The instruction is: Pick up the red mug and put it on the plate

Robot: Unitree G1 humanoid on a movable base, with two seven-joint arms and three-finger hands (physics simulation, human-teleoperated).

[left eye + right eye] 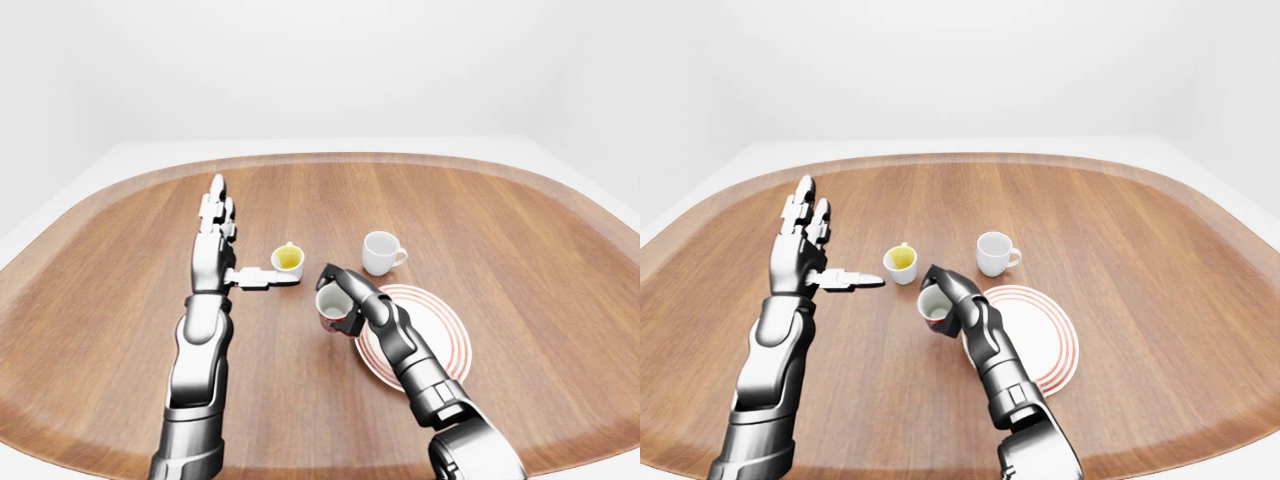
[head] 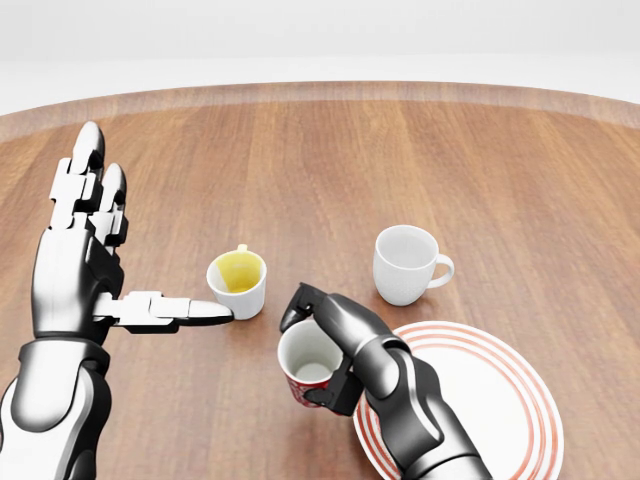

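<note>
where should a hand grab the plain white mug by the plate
Around the body of the white mug, coming from its bare left side in the head view. It stands upright with its handle pointing right, so the round wall opposite is free. The yellow-lined cup stands well apart.
</note>
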